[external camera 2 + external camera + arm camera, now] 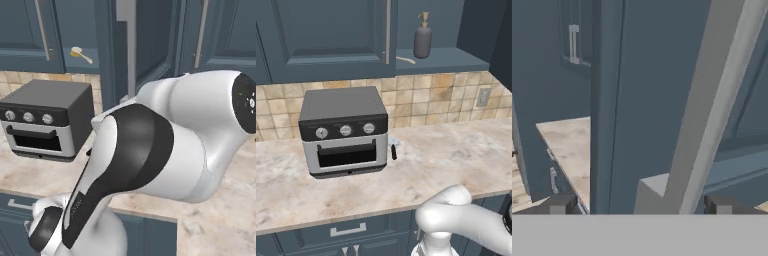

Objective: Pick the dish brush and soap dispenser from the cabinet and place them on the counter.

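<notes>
Pincer (639, 205) spread wide, both dark tips apart at the bottom of the hand view, nothing between them; a silver bar handle (717, 100) of a cabinet door runs diagonally just ahead, standing between the tips.

Left base view, left to right: toaster oven (344, 131) stands on the worktop (446, 155) toward its back edge, against the tiled backsplash (421, 100). A small item with a short black handle (393, 150) lies just beside the oven's right side. Above, the cabinet (331, 35) has its right compartment open. On that shelf the dish brush (404, 60) lies at the front left edge; the soap dispenser (422, 37) stands upright to its right, near but apart. Worktop's right half bare.
</notes>
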You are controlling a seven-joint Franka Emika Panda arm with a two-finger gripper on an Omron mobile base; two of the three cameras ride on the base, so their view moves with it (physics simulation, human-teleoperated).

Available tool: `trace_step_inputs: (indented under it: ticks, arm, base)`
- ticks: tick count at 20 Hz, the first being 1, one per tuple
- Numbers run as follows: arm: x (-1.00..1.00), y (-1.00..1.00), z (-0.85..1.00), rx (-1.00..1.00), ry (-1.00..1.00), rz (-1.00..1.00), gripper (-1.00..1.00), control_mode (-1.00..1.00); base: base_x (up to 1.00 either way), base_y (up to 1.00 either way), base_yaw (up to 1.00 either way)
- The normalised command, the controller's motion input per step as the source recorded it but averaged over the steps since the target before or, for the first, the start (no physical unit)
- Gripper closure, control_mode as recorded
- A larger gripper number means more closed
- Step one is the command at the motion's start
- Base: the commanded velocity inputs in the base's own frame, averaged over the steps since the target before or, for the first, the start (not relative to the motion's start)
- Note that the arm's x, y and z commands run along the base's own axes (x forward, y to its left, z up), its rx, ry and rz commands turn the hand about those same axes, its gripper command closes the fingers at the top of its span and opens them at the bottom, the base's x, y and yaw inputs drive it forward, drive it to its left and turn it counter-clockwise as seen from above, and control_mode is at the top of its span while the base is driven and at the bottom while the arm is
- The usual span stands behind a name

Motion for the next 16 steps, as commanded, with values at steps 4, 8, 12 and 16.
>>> trace_step_inputs:
  ticks: [4,8,12,16]
  arm:
    - [-0.32,-0.13,-0.31,0.0,0.0,-0.3,-1.0,-1.0]
    - [-0.18,-0.02,-0.39,0.0,0.0,-0.32,-1.0,-1.0]
    - [0.32,0.01,-0.3,0.0,0.0,-0.15,-1.0,-1.0]
    - [0.31,-0.01,-0.15,0.0,0.0,-0.06,-1.0,-1.0]
  base:
    - [0.0,0.0,0.0]
    - [0.0,0.0,0.0]
    - [0.0,0.0,0.0]
    - [0.0,0.0,0.0]
